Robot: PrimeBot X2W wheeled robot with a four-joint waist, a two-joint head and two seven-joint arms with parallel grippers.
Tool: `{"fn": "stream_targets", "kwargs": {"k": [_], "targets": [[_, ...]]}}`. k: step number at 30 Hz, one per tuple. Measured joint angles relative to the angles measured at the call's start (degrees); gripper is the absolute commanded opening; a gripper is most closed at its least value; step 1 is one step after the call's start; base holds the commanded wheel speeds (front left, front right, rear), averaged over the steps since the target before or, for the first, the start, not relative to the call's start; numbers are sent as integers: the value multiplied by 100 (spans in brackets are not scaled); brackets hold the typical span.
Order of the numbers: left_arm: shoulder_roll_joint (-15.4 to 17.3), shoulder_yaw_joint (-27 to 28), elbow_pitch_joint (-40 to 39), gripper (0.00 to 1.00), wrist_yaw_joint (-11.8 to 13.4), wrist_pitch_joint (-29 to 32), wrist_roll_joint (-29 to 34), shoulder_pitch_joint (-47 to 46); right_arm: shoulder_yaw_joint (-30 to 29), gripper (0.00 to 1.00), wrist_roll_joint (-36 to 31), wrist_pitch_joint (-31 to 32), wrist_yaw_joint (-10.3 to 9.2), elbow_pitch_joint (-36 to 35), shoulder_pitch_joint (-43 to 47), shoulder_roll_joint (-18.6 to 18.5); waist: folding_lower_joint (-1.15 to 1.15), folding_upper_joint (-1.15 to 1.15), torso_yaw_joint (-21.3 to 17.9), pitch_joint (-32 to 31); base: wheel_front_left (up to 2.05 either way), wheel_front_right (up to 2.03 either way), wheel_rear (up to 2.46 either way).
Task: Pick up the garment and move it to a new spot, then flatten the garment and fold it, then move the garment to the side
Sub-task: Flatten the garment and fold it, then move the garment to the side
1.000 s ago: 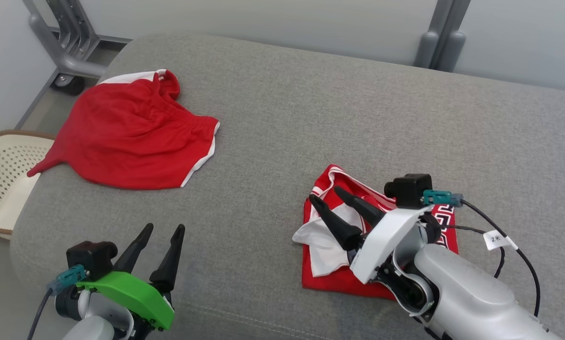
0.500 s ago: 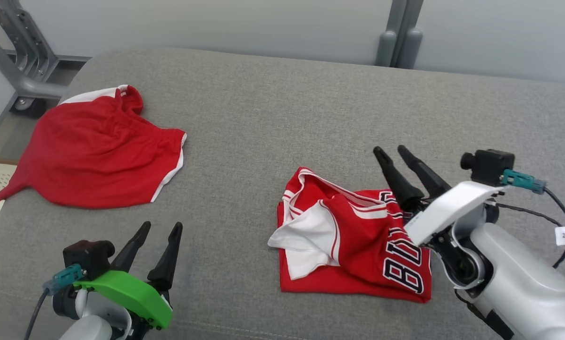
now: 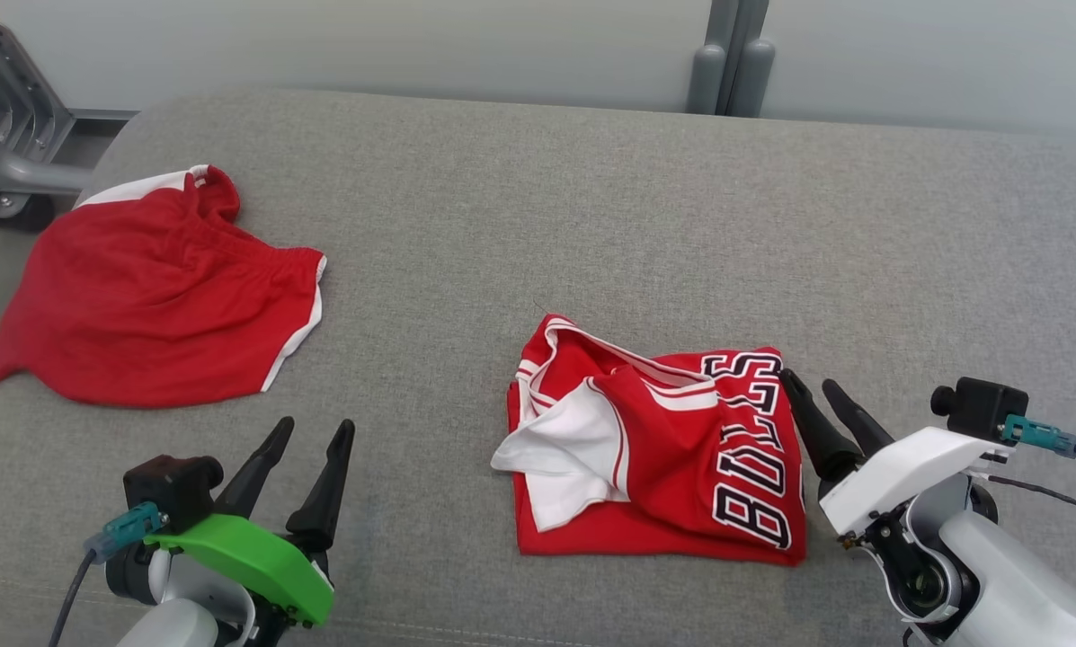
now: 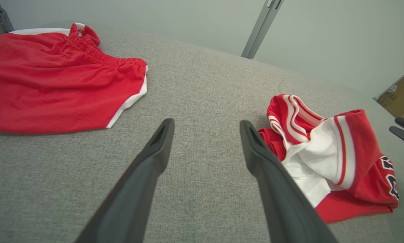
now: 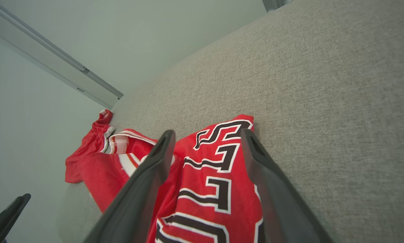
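The garment, a red jersey (image 3: pixel 663 449) with white trim and black-and-white lettering, lies loosely folded on the grey cushion, a white flap turned out on its left. It also shows in the left wrist view as the jersey (image 4: pixel 337 158) and under my right fingers as the jersey (image 5: pixel 215 175). My right gripper (image 3: pixel 809 380) stands open just off the jersey's right edge, holding nothing; its fingertips hover over the lettering in the right wrist view (image 5: pixel 208 133). My left gripper (image 3: pixel 315 424) is open and empty at the near left, above bare cushion (image 4: pixel 207 124).
Red shorts (image 3: pixel 151 296) with white side trim lie spread at the far left of the cushion (image 3: pixel 538 225). A grey metal frame (image 3: pixel 7 135) stands beyond the left end and two posts (image 3: pixel 726 72) stand behind. A cardboard box (image 4: pixel 401 98) sits off to the right.
The right gripper has come off the jersey and drawn back to its right edge, leaving it lying there. The head camera has swung right. The left gripper has shifted a little to the right.
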Motion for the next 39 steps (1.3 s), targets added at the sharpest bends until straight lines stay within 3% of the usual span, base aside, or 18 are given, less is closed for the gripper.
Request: {"fn": "stream_targets", "kwargs": {"k": [27, 28, 29, 30, 39], "targets": [[-1, -44, -37, 100, -2, 58, 3, -4, 232, 100, 308, 621, -125, 753, 11, 347, 0, 0, 120, 200, 0, 0, 0], [-1, -43, -32, 100, -2, 58, 3, -4, 237, 34, 313, 636, -114, 758, 4, 348, 0, 0, 120, 200, 0, 0, 0], [-1, -42, -29, 100, -2, 58, 3, -4, 238, 8, 313, 642, -107, 765, -4, 350, 0, 0, 121, 200, 0, 0, 0], [-1, -41, -25, 100, -2, 58, 3, -4, 237, 0, 314, 642, -102, 777, -13, 356, 0, 0, 120, 199, 0, 0, 0], [-2, -31, 4, 100, -2, 57, 3, -4, 165, 0, 327, 533, 57, 823, -86, 391, 0, 0, 90, 182, 0, 0, 0]]}}
